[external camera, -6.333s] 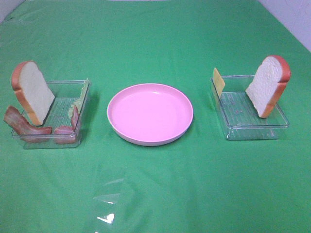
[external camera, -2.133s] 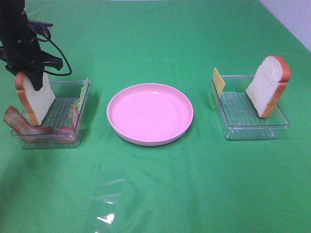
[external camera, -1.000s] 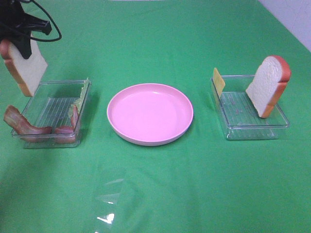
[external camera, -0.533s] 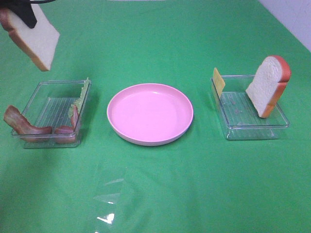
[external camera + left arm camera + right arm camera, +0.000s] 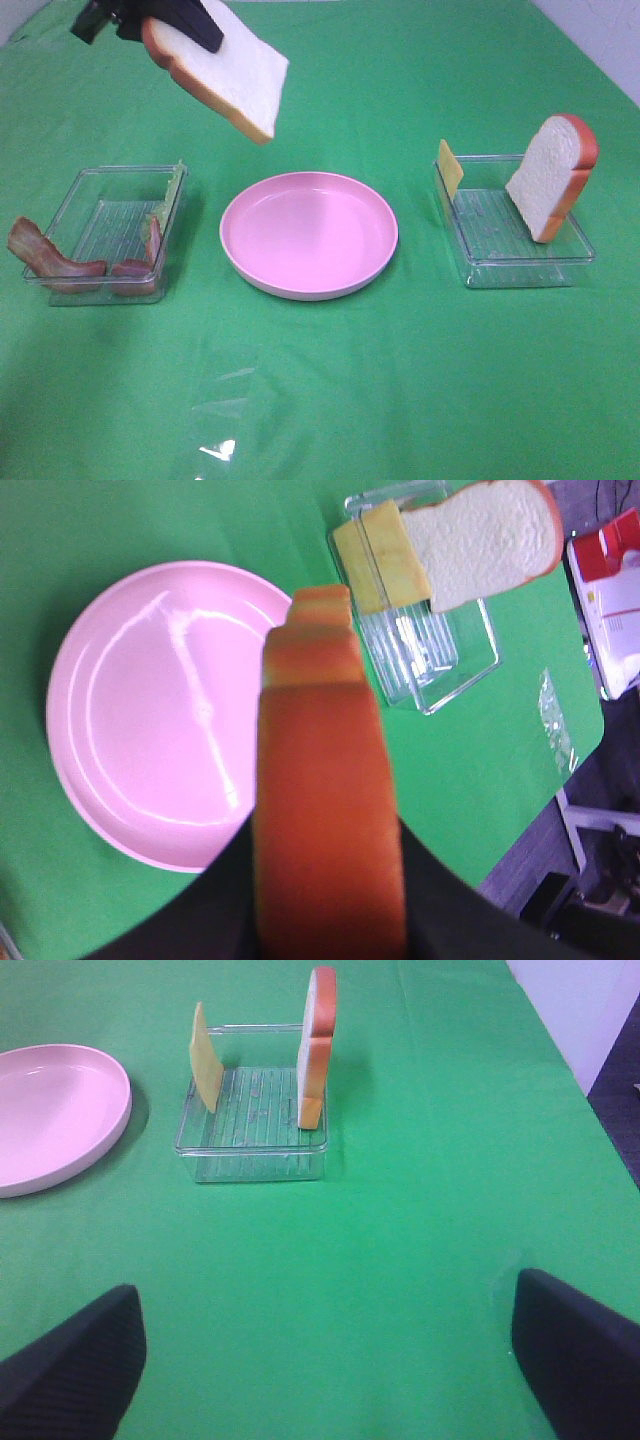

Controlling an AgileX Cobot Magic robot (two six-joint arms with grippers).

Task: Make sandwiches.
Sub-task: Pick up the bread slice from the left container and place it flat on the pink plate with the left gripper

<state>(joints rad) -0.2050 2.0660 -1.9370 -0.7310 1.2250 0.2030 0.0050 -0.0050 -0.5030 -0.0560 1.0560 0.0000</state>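
**Left arm holds bread in the air beside the plate, right arm waits open**

The left gripper [image 5: 172, 22] is clamped on the crust end of a bread slice [image 5: 235, 75]. The slice hangs tilted in the air, its white face turned up and its free end sloping down away from the jaws. In the left wrist view the orange-brown crust [image 5: 325, 780] runs straight out from between the dark fingers [image 5: 225, 900]. Below the slice's free end, toward the right arm's side, lies the pink plate [image 5: 308, 235], bare, on the green cloth [image 5: 320, 400]. Lower and to this gripper's left sits the left tray [image 5: 100, 175], with lettuce [image 5: 165, 205] leaning against its wall nearest the plate and bacon strips [image 5: 50, 258] draped over its front corner.

The right gripper [image 5: 325, 1360] has its jaws spread wide with nothing between them, high over the cloth. Ahead of it stands the right tray [image 5: 250, 1150]. A cheese square [image 5: 206, 1058] leans at the tray's plate side, and a second bread slice [image 5: 318, 1045] stands on edge at the opposite side, apart from the cheese. The plate lies off to this gripper's left
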